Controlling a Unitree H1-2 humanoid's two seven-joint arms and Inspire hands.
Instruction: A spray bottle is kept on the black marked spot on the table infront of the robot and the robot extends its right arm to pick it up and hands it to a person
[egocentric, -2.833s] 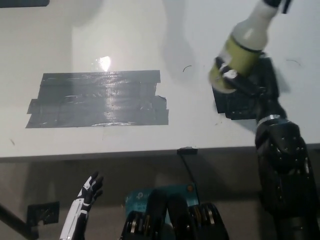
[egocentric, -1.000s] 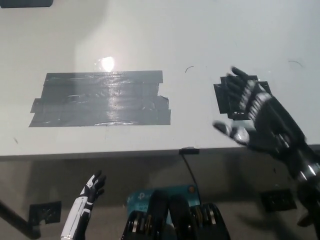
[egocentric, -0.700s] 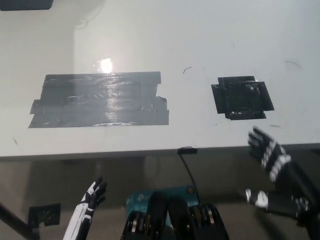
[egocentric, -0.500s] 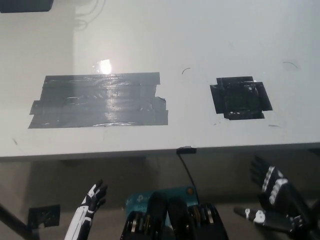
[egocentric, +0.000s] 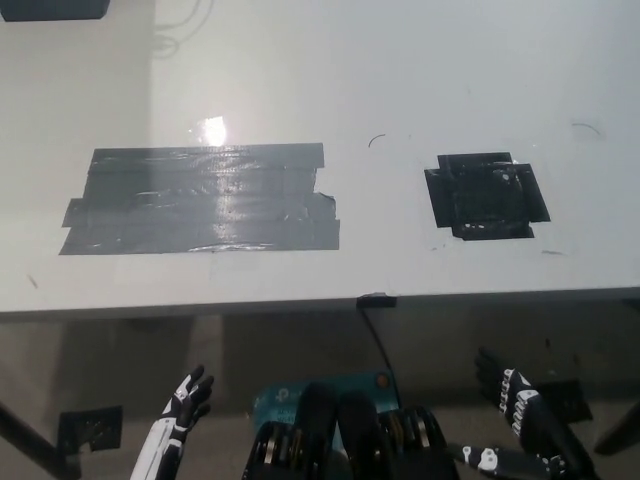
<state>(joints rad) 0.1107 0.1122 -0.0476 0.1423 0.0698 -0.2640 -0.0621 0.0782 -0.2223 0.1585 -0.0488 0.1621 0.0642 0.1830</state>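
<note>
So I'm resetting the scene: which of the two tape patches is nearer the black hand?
The small, roughly square black tape patch on the table's right side, above the right hand. The wide grey tape patch lies far left.

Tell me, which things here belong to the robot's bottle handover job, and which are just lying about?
Part of the job:
- black marked spot, bare, no bottle on it
- right hand, open, below the table edge

Just there:
- grey tape patch
- left hand, resting low
- white table
</note>
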